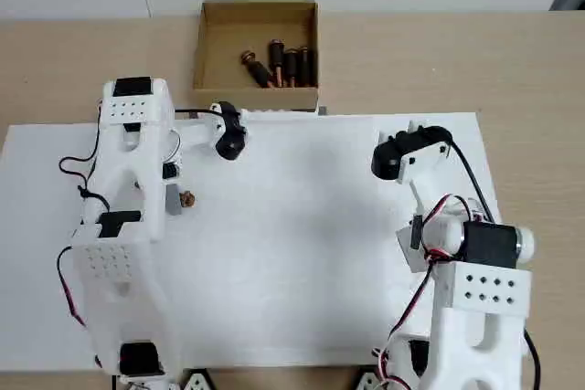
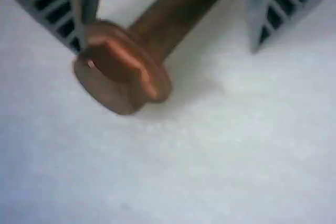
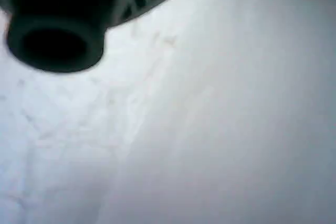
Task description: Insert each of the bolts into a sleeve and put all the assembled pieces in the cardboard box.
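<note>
The left gripper [image 2: 168,45] stood low over the white paper sheet [image 1: 302,253] that covered the wooden desk [image 1: 530,70]. Its 2 jaws were open and sat on either side of the copper-coloured metal bolt with the flanged hex head [image 2: 123,74]. The bolt lay on the sheet, slanted across the gap. Its shank ran close to 1 jaw and well off the other, and its head poked out past the tips.

Across the sheet, the right gripper [image 1: 393,162] had its jaws closed on the black tubular sleeve [image 3: 55,64], held low near the sheet with its open mouth showing. The brown cardboard box [image 1: 199,52], just beyond the sheet's far edge, already held several assembled pieces [image 1: 279,66].

What worried me was that slant. If the jaws closed as they stood, the nearer one would probably meet the shank first and roll or swivel the bolt. It might then slip free or get pinched crooked. A crooked bolt would meet the sleeve's mouth off-axis and could jam, or push the sleeve askew in the right jaws.
</note>
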Motion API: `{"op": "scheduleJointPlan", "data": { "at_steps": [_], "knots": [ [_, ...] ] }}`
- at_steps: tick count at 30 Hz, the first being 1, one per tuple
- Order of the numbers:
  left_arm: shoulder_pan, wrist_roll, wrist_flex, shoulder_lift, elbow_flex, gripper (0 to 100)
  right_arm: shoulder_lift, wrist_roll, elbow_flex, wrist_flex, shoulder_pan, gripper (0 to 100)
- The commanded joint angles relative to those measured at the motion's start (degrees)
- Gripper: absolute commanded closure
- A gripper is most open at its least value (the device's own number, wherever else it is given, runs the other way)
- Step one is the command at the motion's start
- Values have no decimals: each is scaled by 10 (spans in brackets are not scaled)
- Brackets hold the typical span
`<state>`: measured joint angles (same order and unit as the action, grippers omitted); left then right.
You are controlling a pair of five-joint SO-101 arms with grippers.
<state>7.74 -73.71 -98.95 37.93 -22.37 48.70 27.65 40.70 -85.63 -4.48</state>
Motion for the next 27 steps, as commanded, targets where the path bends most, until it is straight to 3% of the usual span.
{"op": "scheduleJointPlan", "data": {
  "at_steps": [1,4,16,21,24,27],
  "knots": [
    [-7,-28,11,1,-4,908,7,5,-7,4,0,992],
    [-7,-27,8,2,-4,996,7,5,-7,10,0,992],
    [-18,-24,-14,-5,-4,995,11,3,-18,11,22,995],
    [-30,-18,-14,-72,0,995,11,1,-73,-12,22,995],
    [-47,27,-14,-120,0,995,11,4,-94,-36,22,995],
    [-65,130,-14,-171,0,995,11,1,-112,-65,22,995]
  ]
}}
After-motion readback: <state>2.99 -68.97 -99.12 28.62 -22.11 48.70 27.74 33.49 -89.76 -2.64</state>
